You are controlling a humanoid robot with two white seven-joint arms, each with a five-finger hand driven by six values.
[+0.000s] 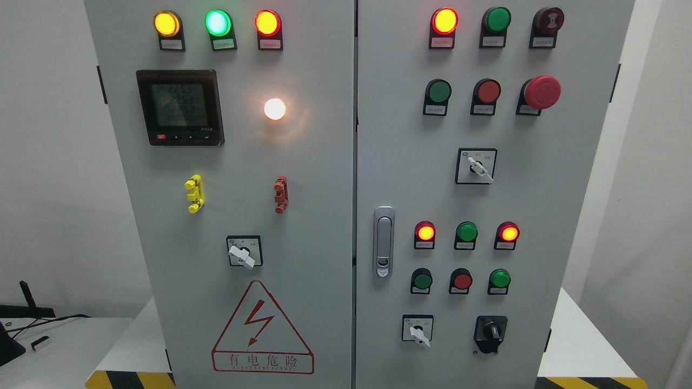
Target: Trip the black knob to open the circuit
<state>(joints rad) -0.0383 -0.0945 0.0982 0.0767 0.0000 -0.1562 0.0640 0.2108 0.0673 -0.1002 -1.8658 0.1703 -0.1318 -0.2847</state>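
The cabinet doors (324, 178) are sheet metal with a smooth, matt light-grey painted finish. The door latch (384, 241), centre frame, is bright satin metal with a soft sheen. The black knob (491, 331), lower right, is matt black plastic on a black plastic base plate. The selector switch (241, 254) at lower centre-left carries a glossy white plastic lever. The emergency stop button (542, 92), upper right, is smooth red plastic with slight gloss. The indicator lamps (218, 22) along the top have translucent glossy plastic lenses. The meter (180, 107), upper left, has a glossy black plastic bezel and reflective screen. The warning label (263, 330) looks like a printed adhesive film, smooth.
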